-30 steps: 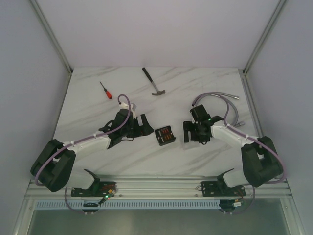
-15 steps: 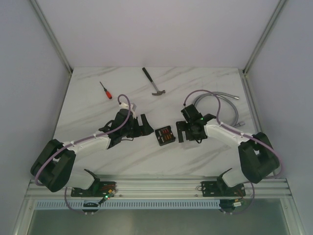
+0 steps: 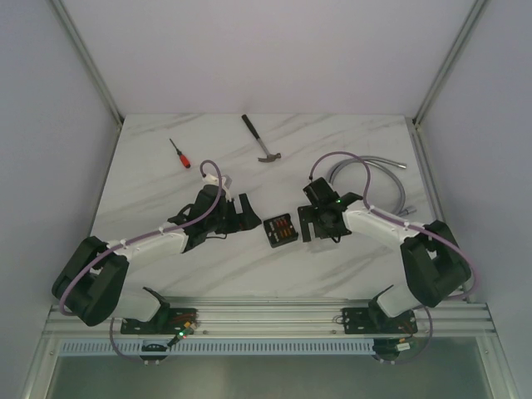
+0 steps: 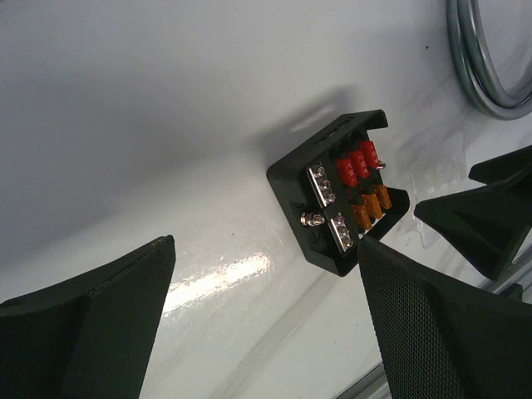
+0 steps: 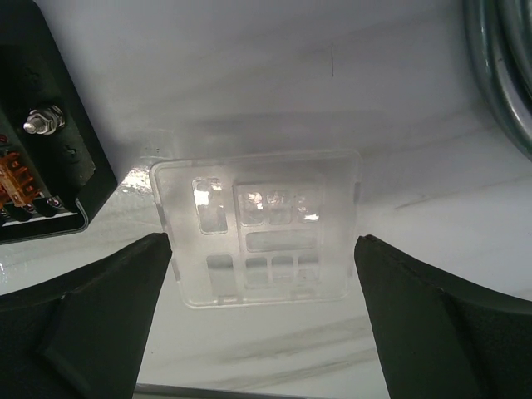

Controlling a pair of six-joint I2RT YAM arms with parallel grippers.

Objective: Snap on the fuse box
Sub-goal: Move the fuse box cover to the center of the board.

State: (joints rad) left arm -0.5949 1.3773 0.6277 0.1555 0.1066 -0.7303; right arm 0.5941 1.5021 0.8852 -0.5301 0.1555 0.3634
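- The fuse box point(image 3: 280, 230) sits at the centre of the overhead view on the marble-patterned bench point(image 3: 150, 183). Its open side faces up, the red and orange fuses are bare, and no cover is on it.
- A clear plastic cover point(image 5: 259, 226) lies flat on the bench in the middle of the right wrist view. It is just right of the box's corner at that frame's left edge and apart from it.
- By my reading the task has barely begun: the cover has yet to be lifted, set over the box and pressed until it snaps.
- The right jaws are spread wide and released, one on each side of the cover, gripping nothing.
- The left jaws are equally wide and empty, just left of the box in the overhead view, and appear clear of it.
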